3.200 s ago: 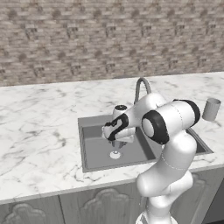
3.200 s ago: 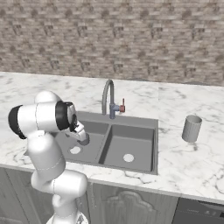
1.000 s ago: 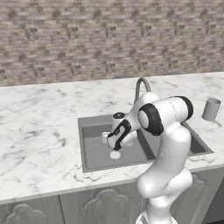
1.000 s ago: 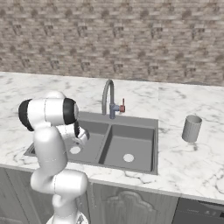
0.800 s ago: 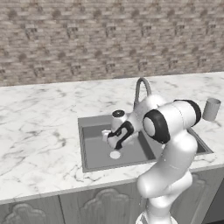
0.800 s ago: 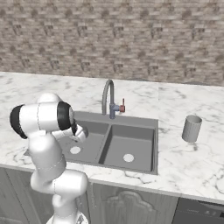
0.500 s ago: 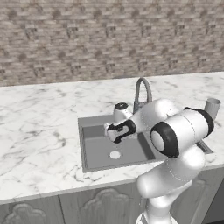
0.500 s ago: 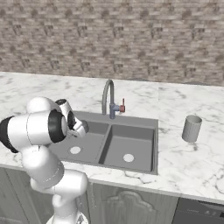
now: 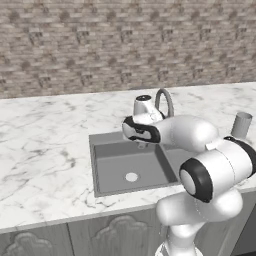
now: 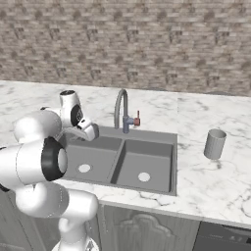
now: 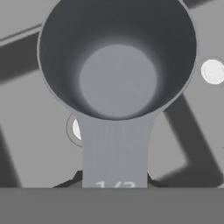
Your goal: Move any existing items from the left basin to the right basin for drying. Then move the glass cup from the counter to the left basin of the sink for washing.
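Change over the last second: the gripper (image 9: 142,144) was low in the left basin (image 9: 112,162) near its white drain (image 9: 131,176); it has since come up and now hangs above the rear part of that basin, about level with the sink rim and close in front of the faucet (image 10: 120,110). The small grey cup (image 11: 117,65) came up with it. In the hand view its round bowl sits straight ahead of the fingers, and a flat tab runs back from the bowl into the narrow gap between them, so the jaws are nearly closed and gripping the cup by that tab. The left base view shows the floor of the left basin bare apart from the drain. Judgement: the lift-out is done and the cup is airborne but not yet transferred. Looking down past the bowl, one drain lies partly under the cup and a second drain (image 11: 213,71) sits off to one side across a dark divider band, so the cup seems to be over the left compartment. What remains is a sideways carry over the divider (image 10: 117,159) to the right basin (image 10: 147,164), then a set-down. The tall tumbler (image 10: 214,143) stands untouched on the counter (image 10: 206,186), well to the right of the sink; the second part of the task has not begun.
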Available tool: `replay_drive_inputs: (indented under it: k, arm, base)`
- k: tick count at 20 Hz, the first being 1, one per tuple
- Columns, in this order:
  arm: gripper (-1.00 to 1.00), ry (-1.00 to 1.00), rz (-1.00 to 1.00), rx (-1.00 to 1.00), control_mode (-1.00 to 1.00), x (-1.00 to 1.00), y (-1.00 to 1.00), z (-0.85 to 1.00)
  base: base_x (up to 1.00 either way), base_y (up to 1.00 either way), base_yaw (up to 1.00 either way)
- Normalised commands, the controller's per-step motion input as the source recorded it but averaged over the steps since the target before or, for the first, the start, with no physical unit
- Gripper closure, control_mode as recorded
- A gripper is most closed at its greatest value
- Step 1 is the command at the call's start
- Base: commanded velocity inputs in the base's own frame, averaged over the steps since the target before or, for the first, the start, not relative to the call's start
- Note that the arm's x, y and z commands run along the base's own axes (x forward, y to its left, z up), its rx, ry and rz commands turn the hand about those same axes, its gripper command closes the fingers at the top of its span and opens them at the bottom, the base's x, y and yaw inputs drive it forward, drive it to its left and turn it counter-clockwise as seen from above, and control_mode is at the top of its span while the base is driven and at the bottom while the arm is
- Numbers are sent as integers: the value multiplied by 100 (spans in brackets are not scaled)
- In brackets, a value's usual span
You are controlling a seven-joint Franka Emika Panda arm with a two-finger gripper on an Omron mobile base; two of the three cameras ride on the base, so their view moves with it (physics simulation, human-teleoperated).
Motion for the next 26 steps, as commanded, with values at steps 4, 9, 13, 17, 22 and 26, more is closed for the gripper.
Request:
replay_drive_inputs:
  k: [4,9,13,17,22,26]
  arm:
    - [100,6,-5,0,-100,-42,-2,47]
    - [100,1,-11,1,-100,-70,-8,17]
    - [100,4,-13,3,-100,-74,-15,7]
    - [100,8,-14,4,-100,-48,-39,7]
    - [100,9,-14,1,-100,-19,-56,1]
    - [100,9,-12,1,-100,-15,-68,0]
  base:
    - [0,0,0]
    - [0,0,0]
    - [0,0,0]
    - [0,0,0]
    - [0,0,0]
    - [0,0,0]
